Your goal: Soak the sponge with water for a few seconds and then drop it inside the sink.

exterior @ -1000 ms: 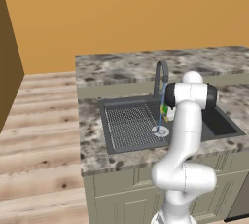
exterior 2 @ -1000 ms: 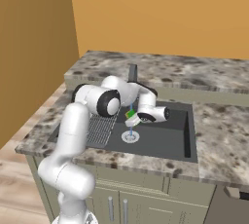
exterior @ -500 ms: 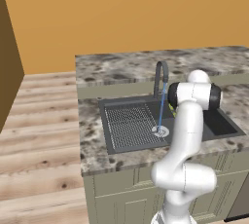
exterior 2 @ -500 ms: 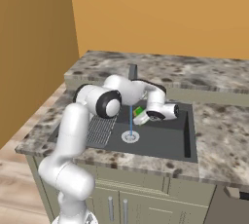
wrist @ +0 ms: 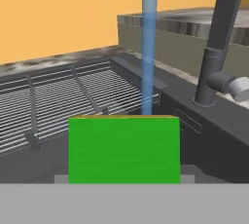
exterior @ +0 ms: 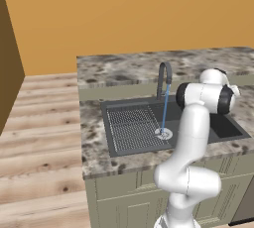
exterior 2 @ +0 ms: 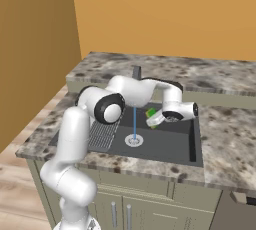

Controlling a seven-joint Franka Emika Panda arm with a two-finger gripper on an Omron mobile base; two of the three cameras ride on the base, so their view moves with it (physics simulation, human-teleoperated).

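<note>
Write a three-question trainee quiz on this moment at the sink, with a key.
1. True or false: the sponge is under the water right now.
2. Multiple choice: where does the water land? A) on the ribbed drainboard B) on the round drain C) on the counter
3. Short answer: what holds the sponge, and over what does it hang?

Key:
1. False. In the right base view the sponge sits beside the stream, apart from it, on the side away from the drainboard.
2. B.
3. The gripper, its jaws shut on the sponge, holds it above the sink basin.
</note>
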